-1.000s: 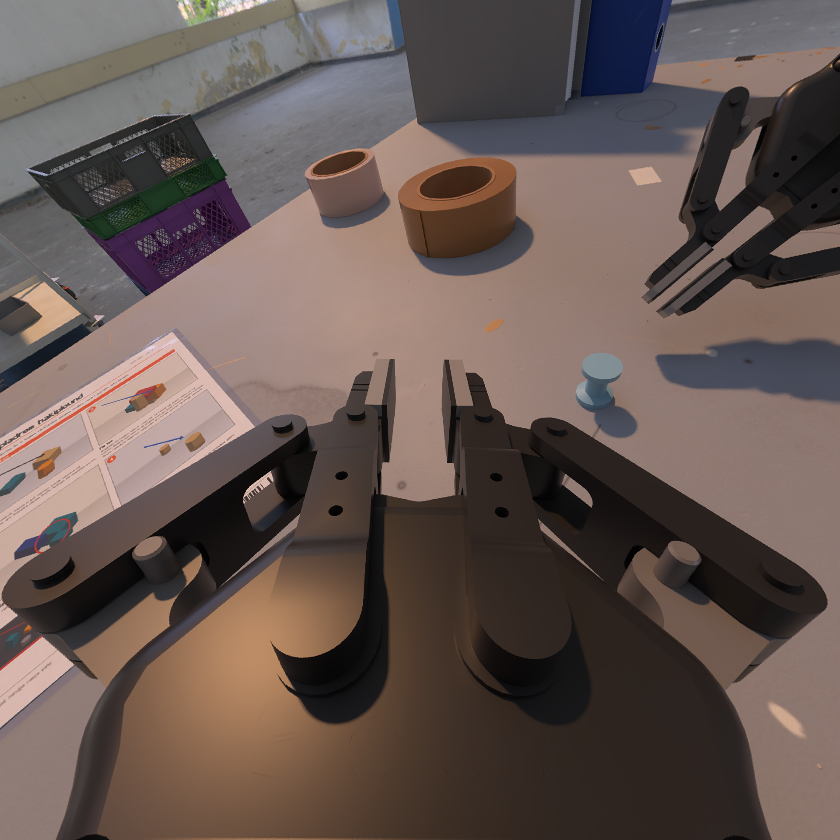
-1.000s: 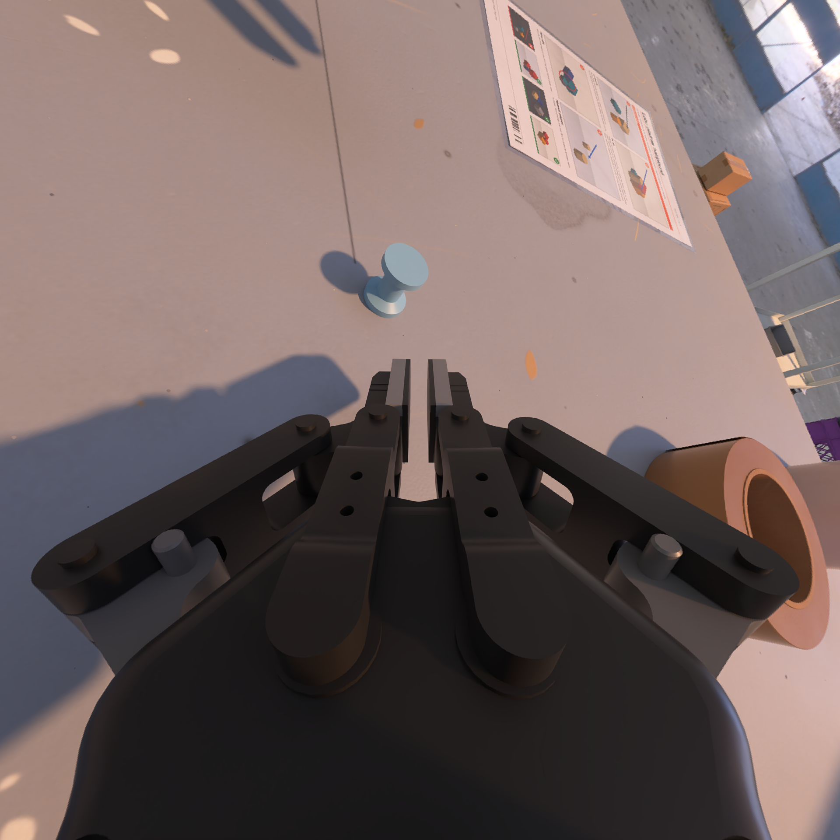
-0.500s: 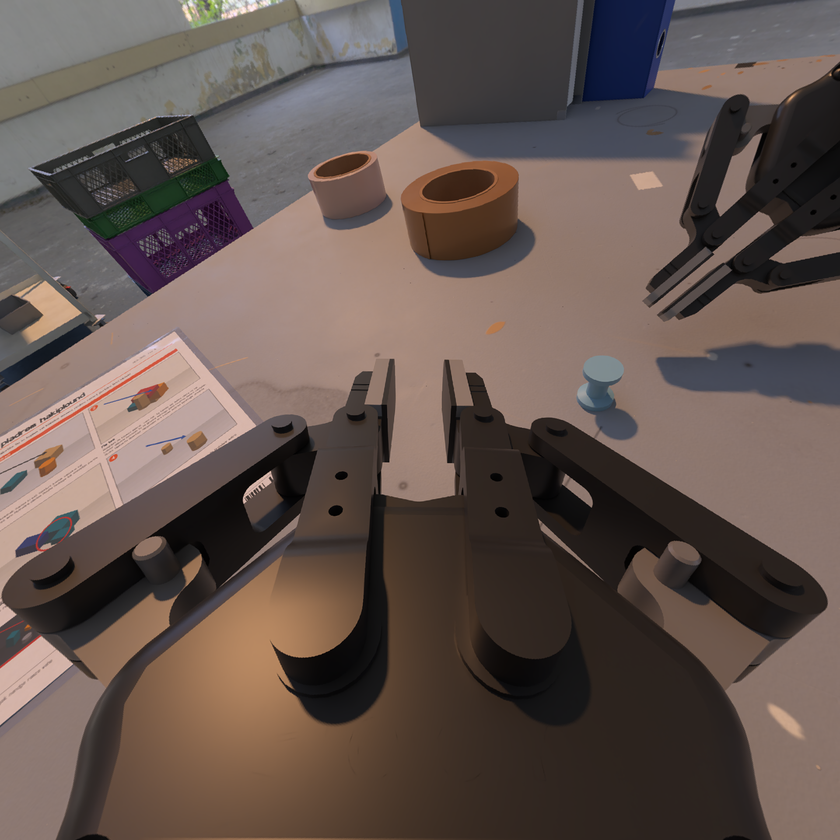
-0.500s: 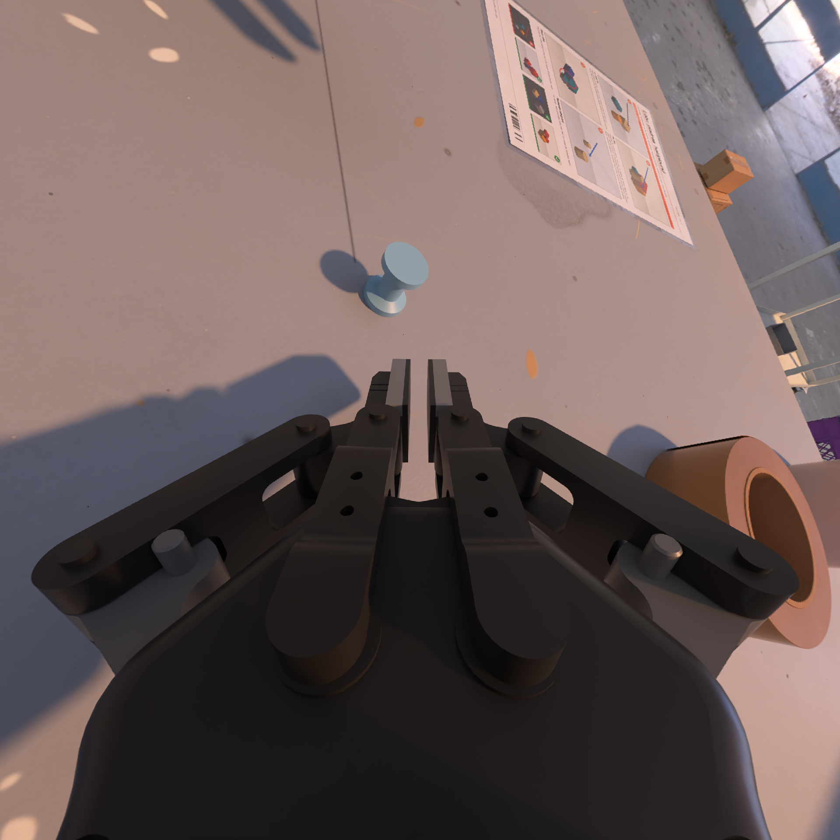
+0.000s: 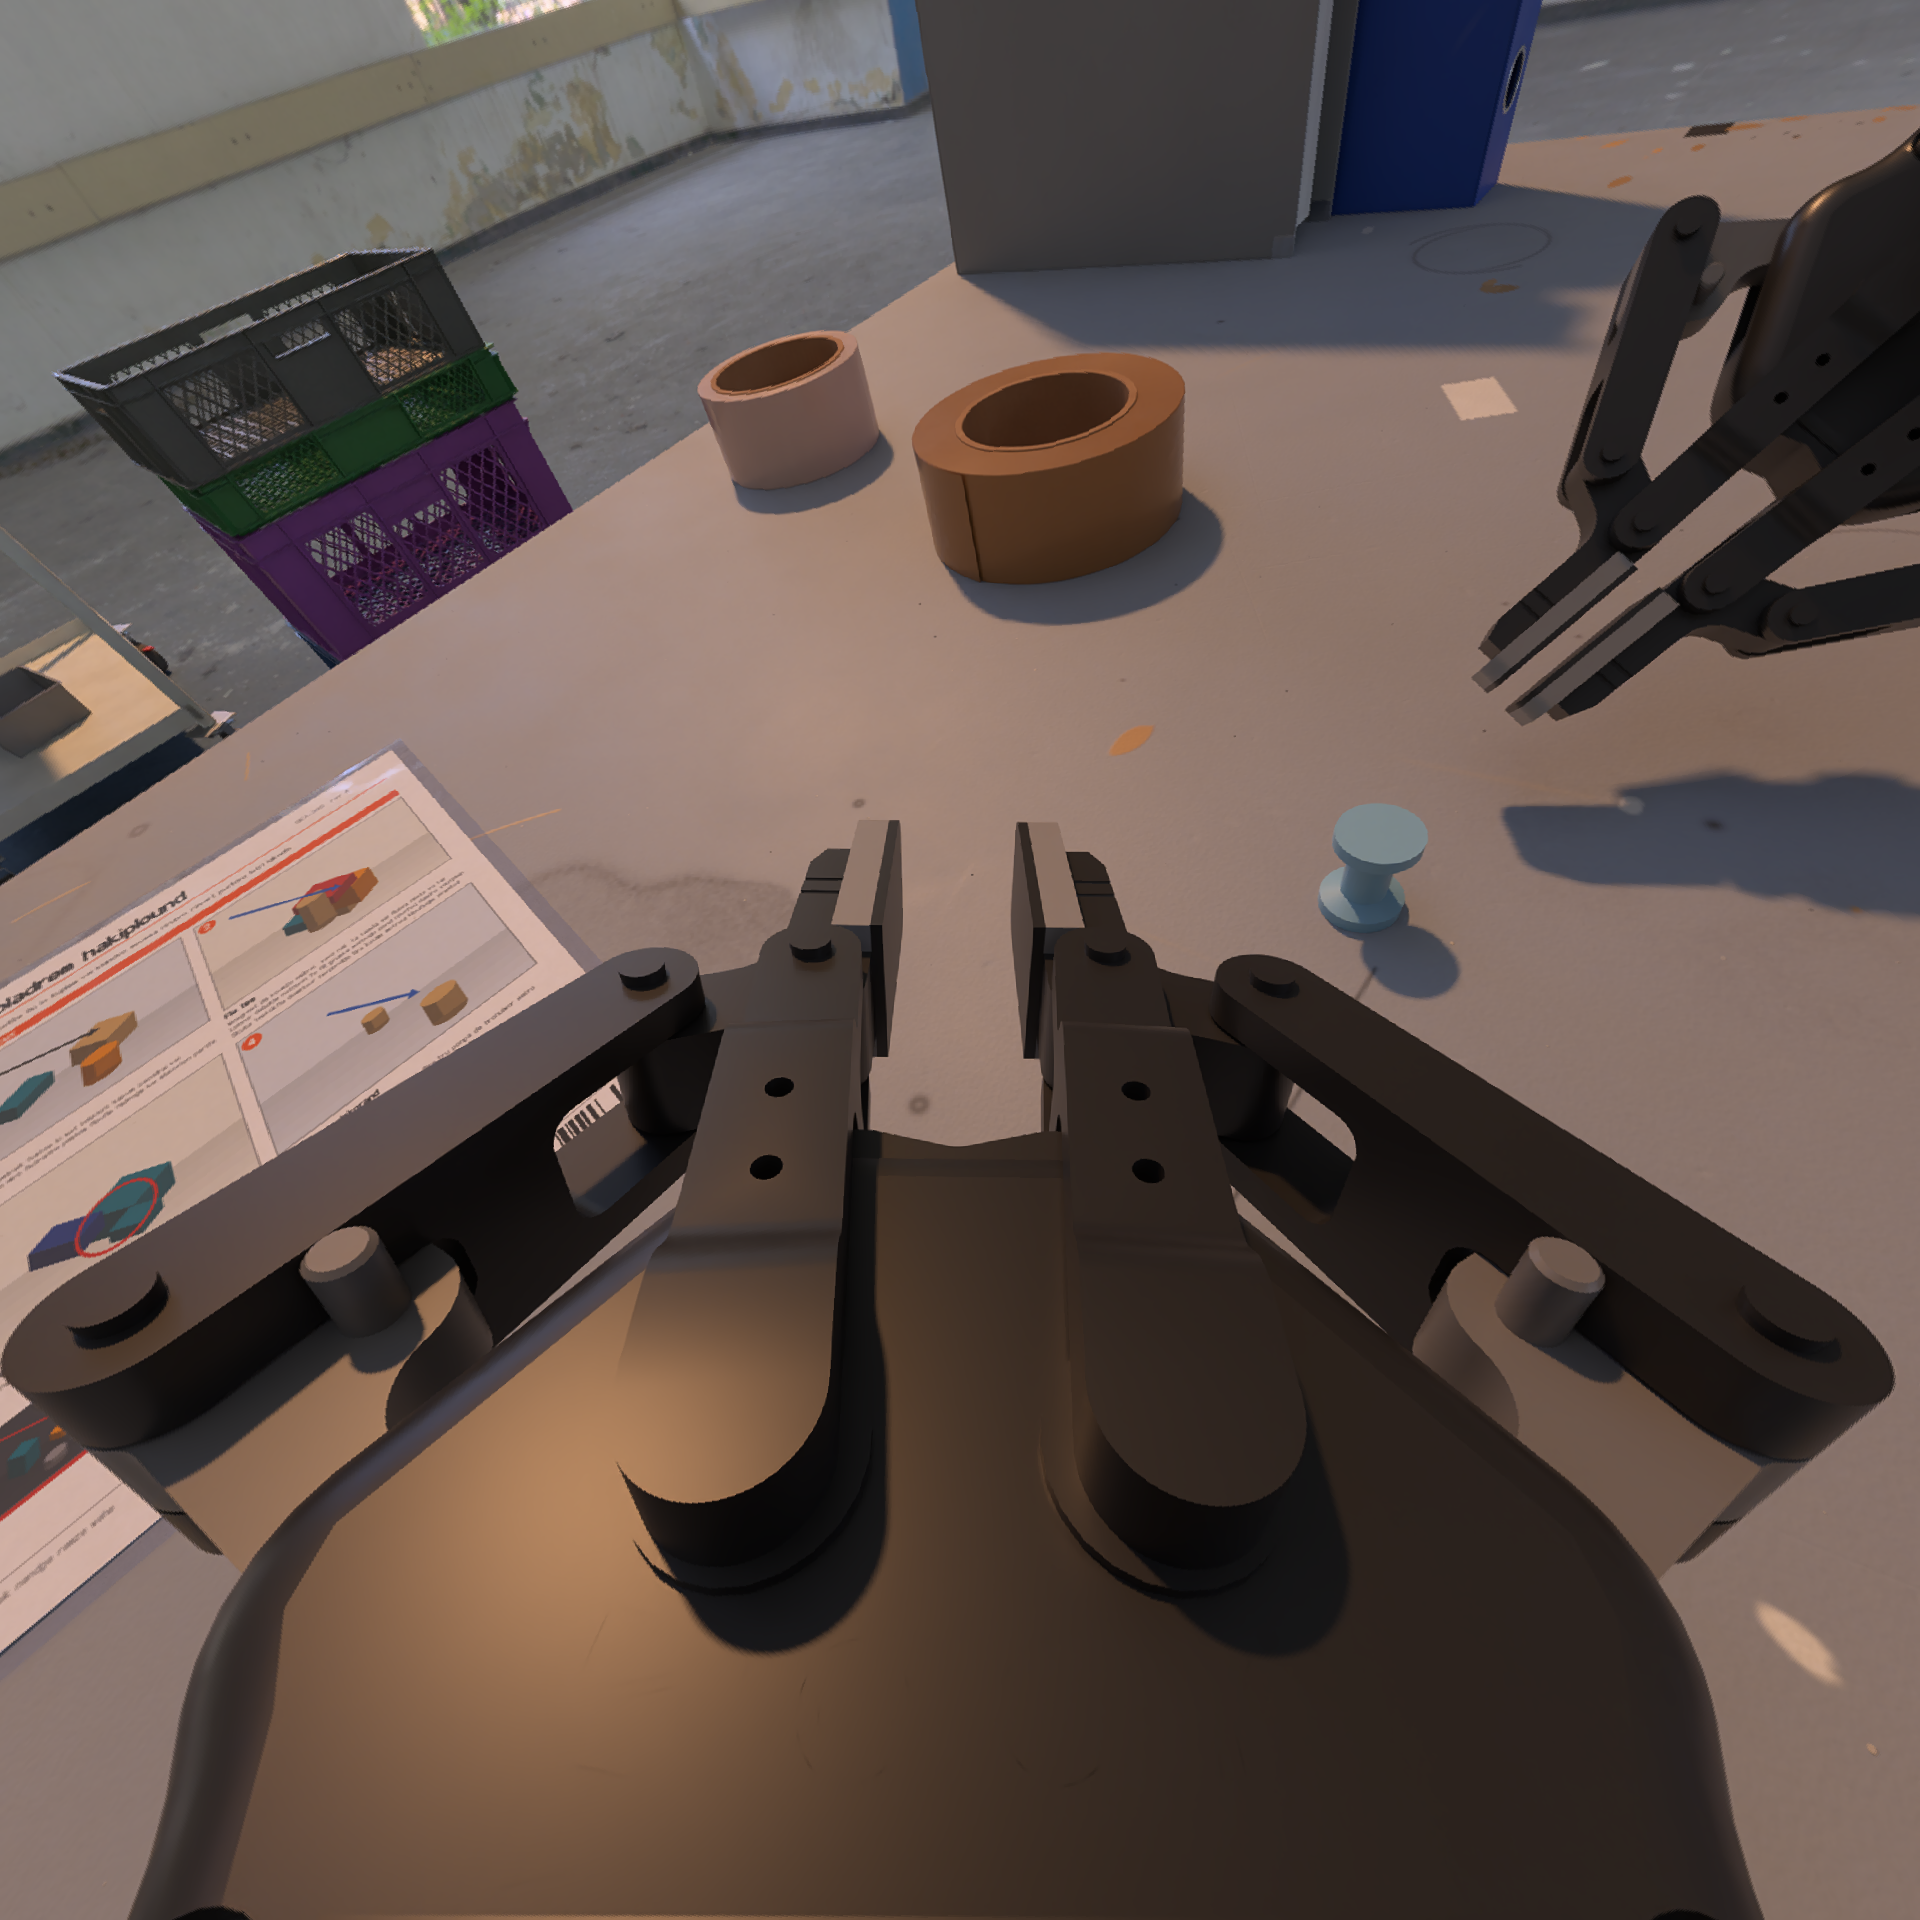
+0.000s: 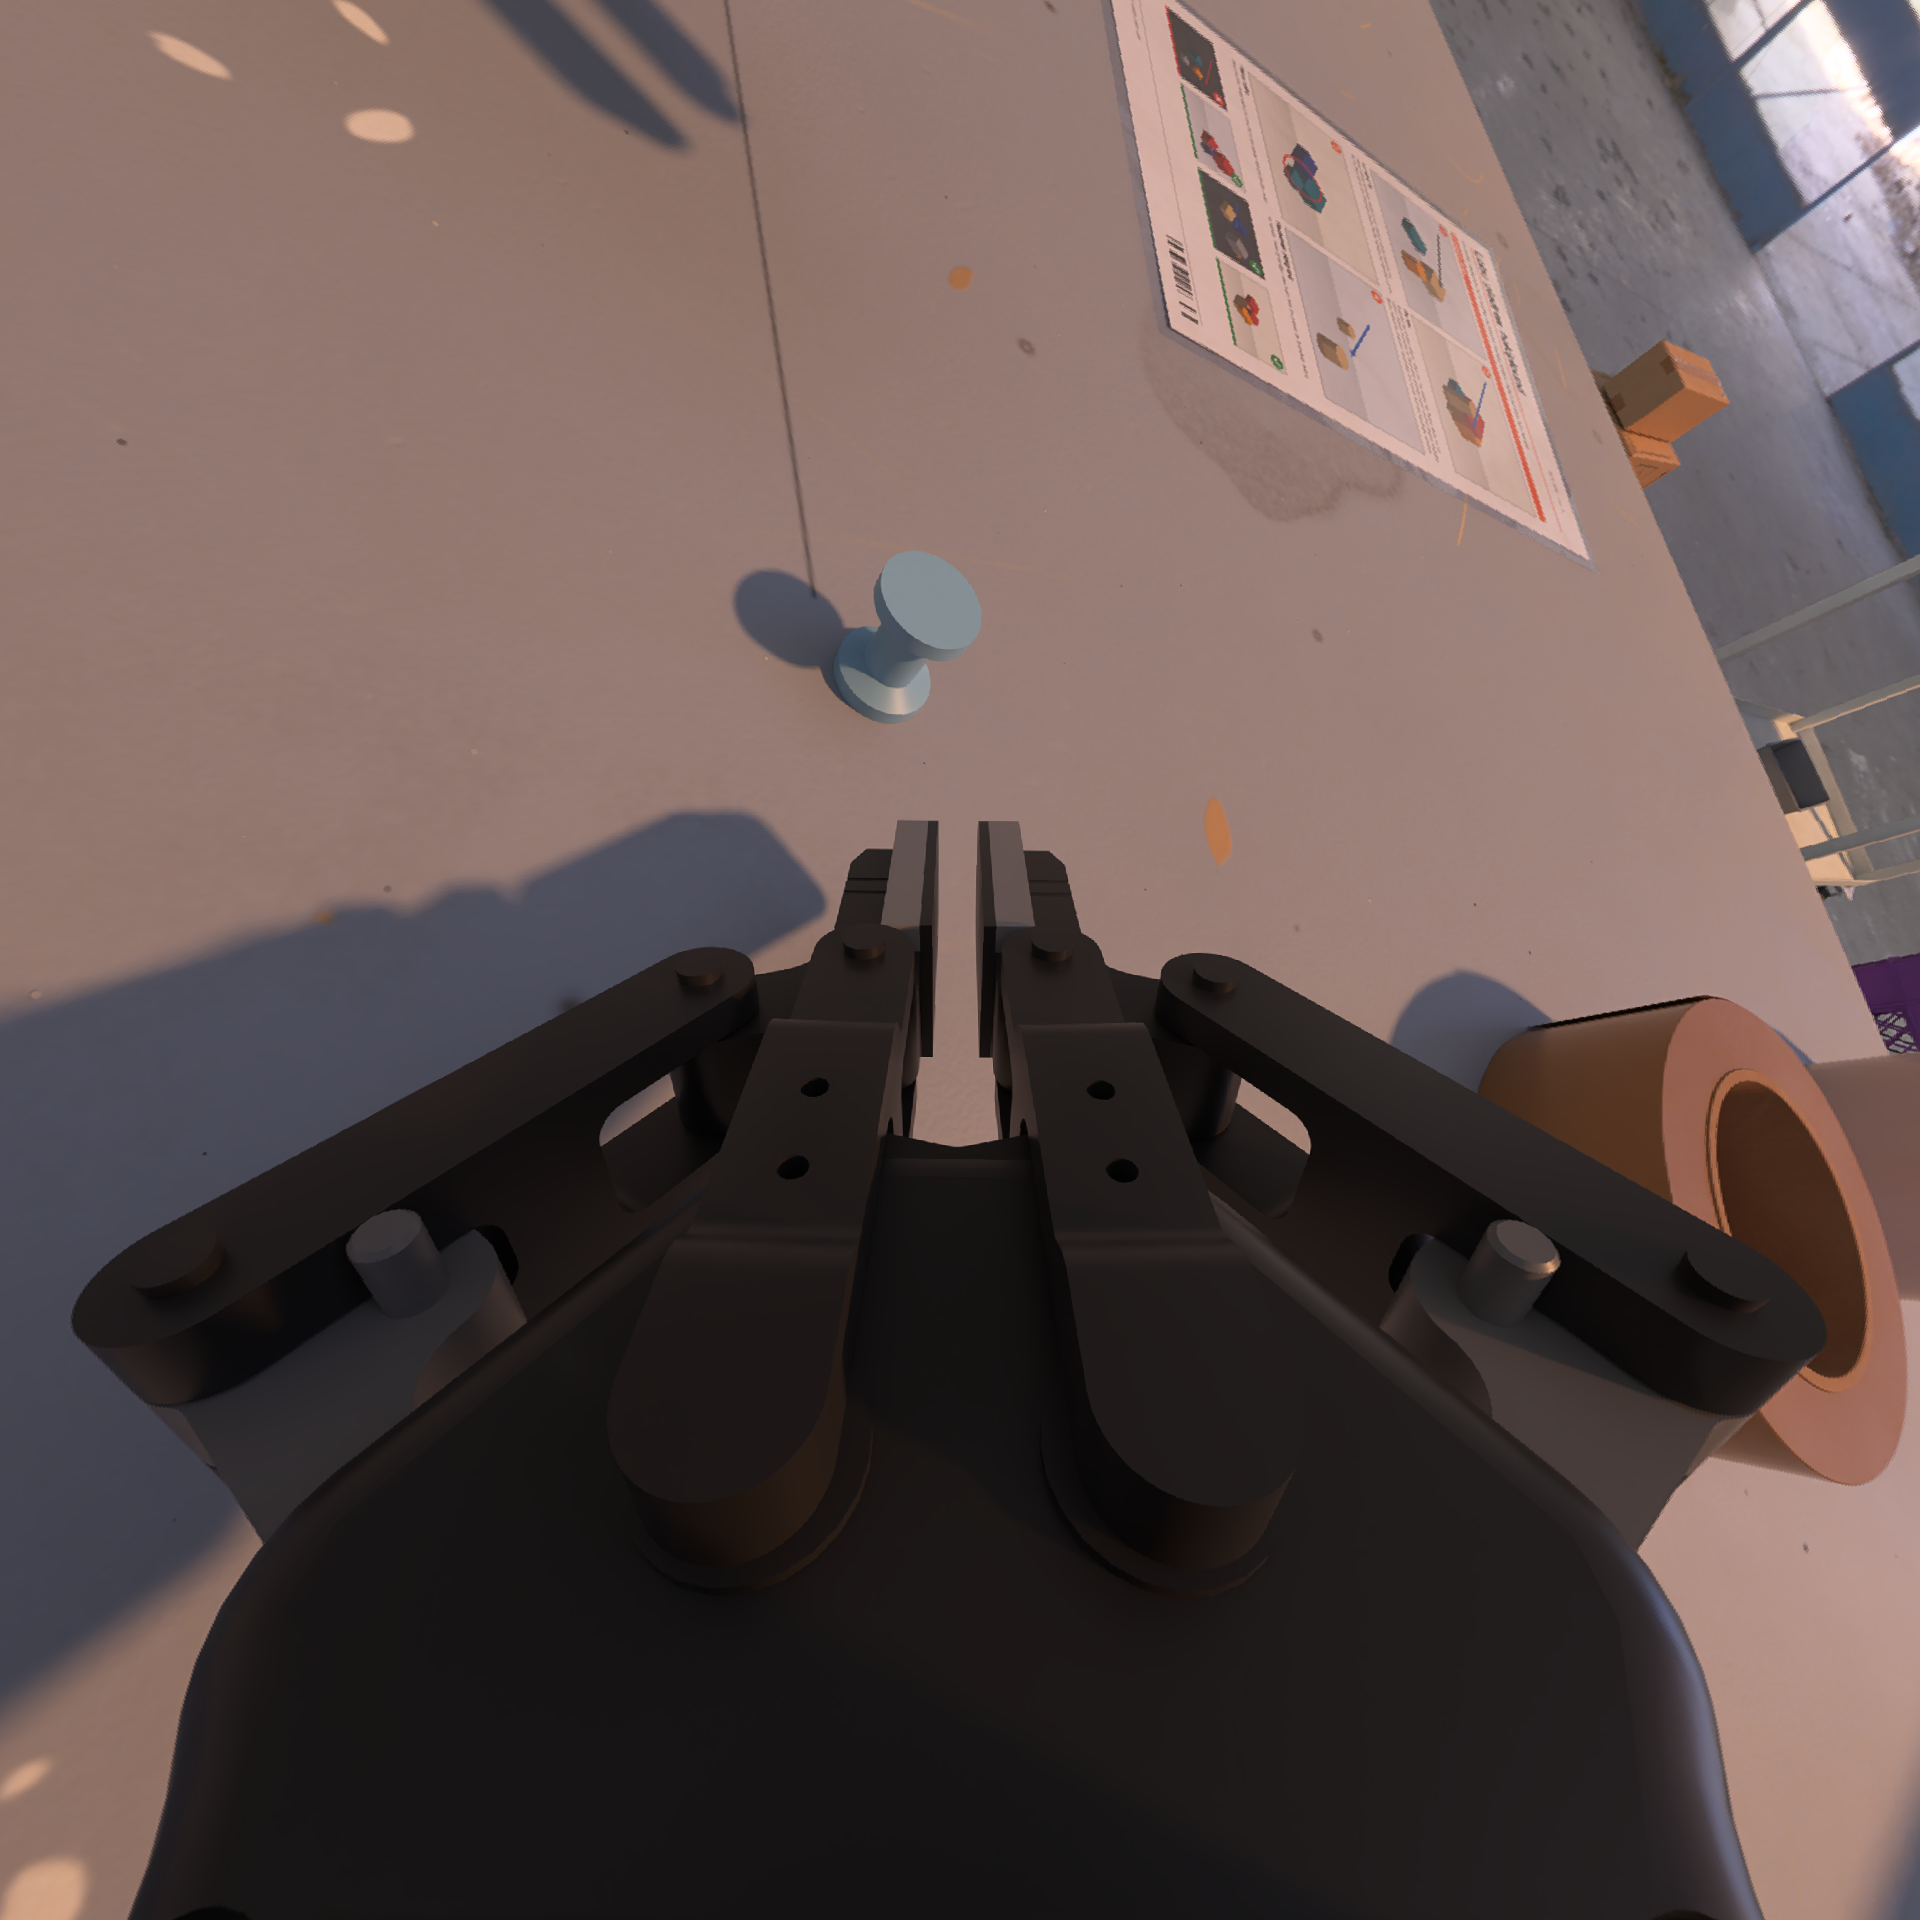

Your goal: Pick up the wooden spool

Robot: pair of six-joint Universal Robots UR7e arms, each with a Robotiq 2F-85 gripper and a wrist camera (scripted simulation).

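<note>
The spool (image 5: 1369,868) is small and light blue, with two round flanges, and stands upright on the grey table (image 5: 727,675). It also shows in the right wrist view (image 6: 909,634). My left gripper (image 5: 956,862) is empty, its fingers a small gap apart, and the spool lies to its right, level with the fingertips. My right gripper (image 6: 957,862) is empty and nearly shut, with only a thin slit between the pads. The spool stands just ahead of it, slightly left. The right gripper also shows in the left wrist view (image 5: 1517,686), hovering above the table beyond the spool.
A brown tape roll (image 5: 1049,468) and a pale pink roll (image 5: 790,410) lie farther back; the brown roll (image 6: 1714,1247) is close to my right gripper's right side. An instruction sheet (image 5: 260,987) lies at the left. A grey box (image 5: 1122,125), a blue binder (image 5: 1423,94) and stacked crates (image 5: 332,436) stand beyond.
Nothing has visibly changed beyond a very slight drift of the left wrist view. Both grippers and the spool stay where they were.
</note>
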